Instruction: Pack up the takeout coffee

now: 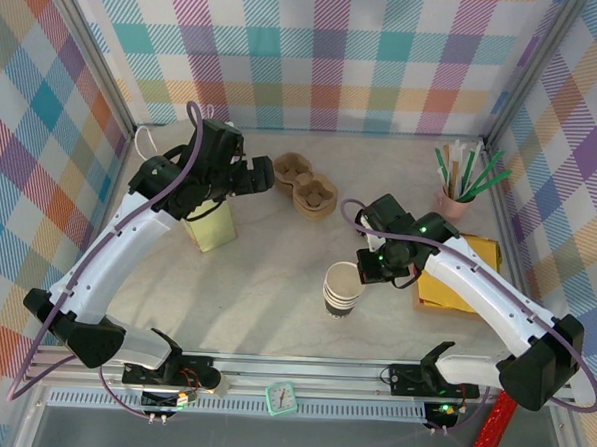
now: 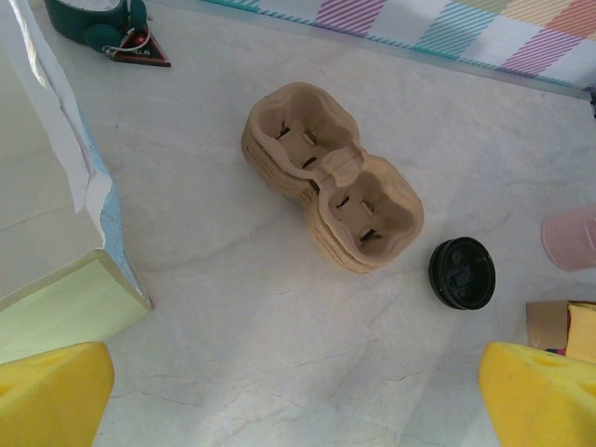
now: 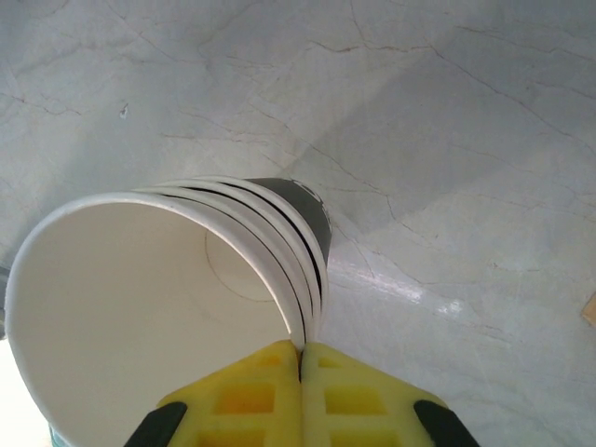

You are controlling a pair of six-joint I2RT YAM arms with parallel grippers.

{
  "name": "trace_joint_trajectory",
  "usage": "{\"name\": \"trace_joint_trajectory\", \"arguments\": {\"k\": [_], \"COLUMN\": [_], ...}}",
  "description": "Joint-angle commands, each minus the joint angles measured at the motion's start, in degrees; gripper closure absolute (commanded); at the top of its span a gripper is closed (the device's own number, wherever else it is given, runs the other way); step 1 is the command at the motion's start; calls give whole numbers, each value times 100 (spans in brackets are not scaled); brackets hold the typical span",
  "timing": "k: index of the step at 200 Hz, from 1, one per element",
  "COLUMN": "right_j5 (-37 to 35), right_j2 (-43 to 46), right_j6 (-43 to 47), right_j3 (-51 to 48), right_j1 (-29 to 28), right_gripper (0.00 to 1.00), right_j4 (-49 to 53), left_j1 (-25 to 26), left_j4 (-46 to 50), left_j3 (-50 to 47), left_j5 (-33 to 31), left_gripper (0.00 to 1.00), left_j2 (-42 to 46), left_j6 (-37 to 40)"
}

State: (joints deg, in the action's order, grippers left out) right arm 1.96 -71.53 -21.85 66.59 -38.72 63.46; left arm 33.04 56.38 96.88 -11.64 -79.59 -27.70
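Observation:
A low stack of loose round black lids lies on the marble table, just right of the cardboard carrier. My left gripper (image 2: pixel 298 400) hangs open over bare table, near the carrier and beside the pale green paper bag (image 1: pixel 208 227) (image 2: pixel 47 307). It appears by the carrier in the top view (image 1: pixel 266 174). My right gripper (image 3: pixel 301 358) (image 1: pixel 362 272) is shut, pinching the rim of a stack of lidless cream paper cups (image 3: pixel 140 298) (image 1: pixel 342 286) mid-table.
A tan two-cup cardboard carrier (image 1: pixel 306 184) (image 2: pixel 331 177) lies at the back centre. A pink cup of green and white sticks (image 1: pixel 455 197) (image 2: pixel 570 237) stands back right. A yellow flat packet (image 1: pixel 466 282) lies under my right arm. Checked walls close in three sides.

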Motion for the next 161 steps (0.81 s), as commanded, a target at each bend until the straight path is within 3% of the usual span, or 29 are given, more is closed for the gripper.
{"name": "trace_joint_trajectory", "arguments": {"k": [1,54,98,161], "right_j5": [-10,-170,-846,-591], "right_j2": [-83,-80,23,279], "right_j6": [-21,82,107,350], "right_j3": [97,281,107,-136], "right_j1": [-48,-47,58,1378], "right_gripper": [100,100,100,100], "right_j4": [35,157,208,-207], "left_j1": [71,71,69,69], "left_j4": [-35,-53,-34,4], "left_j3": [-46,-43,-55,50], "left_j5": [-97,-80,-89,-80], "left_gripper": [0,0,0,0], "left_j2": [128,93,84,17], "left_j6": [-55,-32,-17,13]}}
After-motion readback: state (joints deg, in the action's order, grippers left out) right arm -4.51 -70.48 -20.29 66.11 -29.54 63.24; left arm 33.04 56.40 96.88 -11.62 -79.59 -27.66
